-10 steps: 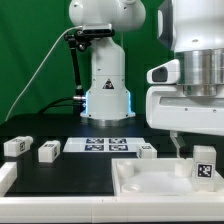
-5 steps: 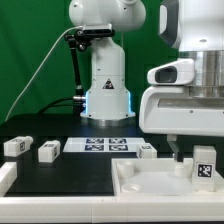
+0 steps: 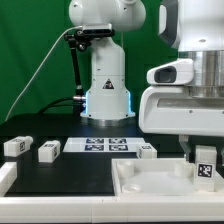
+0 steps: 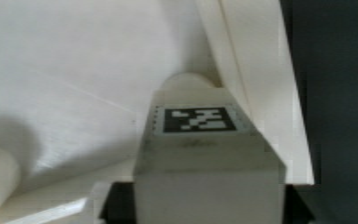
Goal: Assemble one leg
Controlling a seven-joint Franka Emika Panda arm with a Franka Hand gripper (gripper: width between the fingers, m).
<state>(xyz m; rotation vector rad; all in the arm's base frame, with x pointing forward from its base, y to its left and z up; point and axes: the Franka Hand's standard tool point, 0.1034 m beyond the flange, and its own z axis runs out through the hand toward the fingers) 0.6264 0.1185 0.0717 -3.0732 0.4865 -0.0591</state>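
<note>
- leg [image 3: 204, 165] stands upright in the tray's [image 3: 150, 180] corner at the exterior view's right, right under the gripper [image 3: 197, 150]
- fingers hug its sides, looks clamped on it
- smooth white plastic block, square black-and-white tag [image 4: 199, 120] on its face

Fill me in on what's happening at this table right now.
The robot's gripper is down over a leg standing upright on the big white tray piece, at the exterior view's right. In the wrist view the leg sits between the fingers. Three more legs lie loose on the black table, near the marker board.
</note>
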